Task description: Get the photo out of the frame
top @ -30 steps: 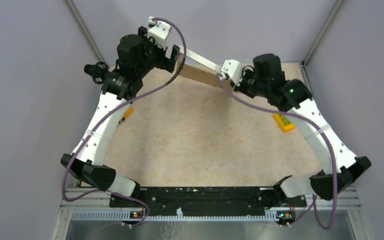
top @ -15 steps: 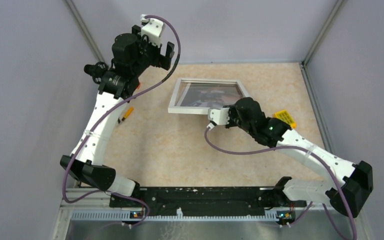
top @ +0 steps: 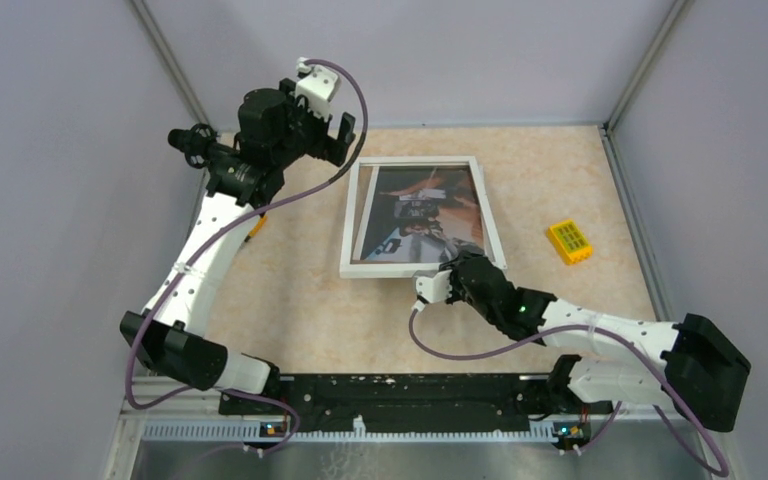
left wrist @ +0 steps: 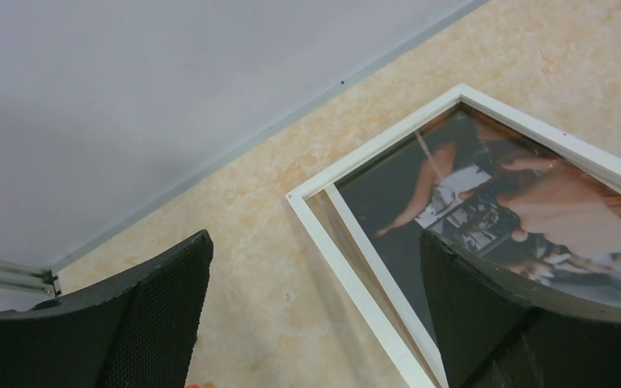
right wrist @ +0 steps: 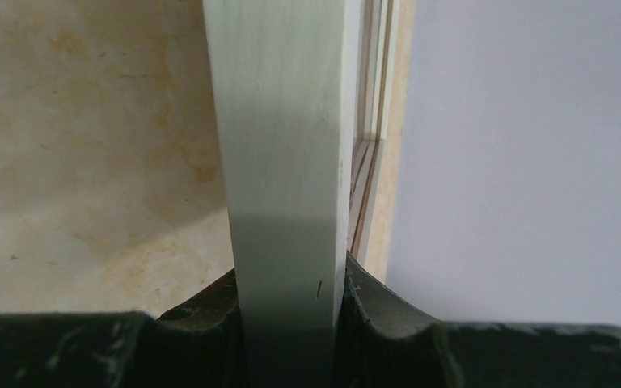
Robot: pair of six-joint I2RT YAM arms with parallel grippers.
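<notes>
The frame, white-bordered, is face up but tilted over the middle of the table, its near edge held up off it. The photo, a dark collage, shows inside it. My right gripper is shut on the frame's near edge. In the right wrist view that pale edge runs between the two black fingers of the right gripper. My left gripper hangs open over the frame's far left corner, holding nothing. In the left wrist view the left gripper has wide-apart fingers, with the frame corner and photo below.
A small yellow block sits on the table right of the frame. A small orange object lies by the left arm. Grey walls with metal posts close in the table at the back and both sides.
The frame was held up at the back between both grippers. The left gripper let go and stayed back. The right arm swung the frame down toward me and is still lowering it face up.
</notes>
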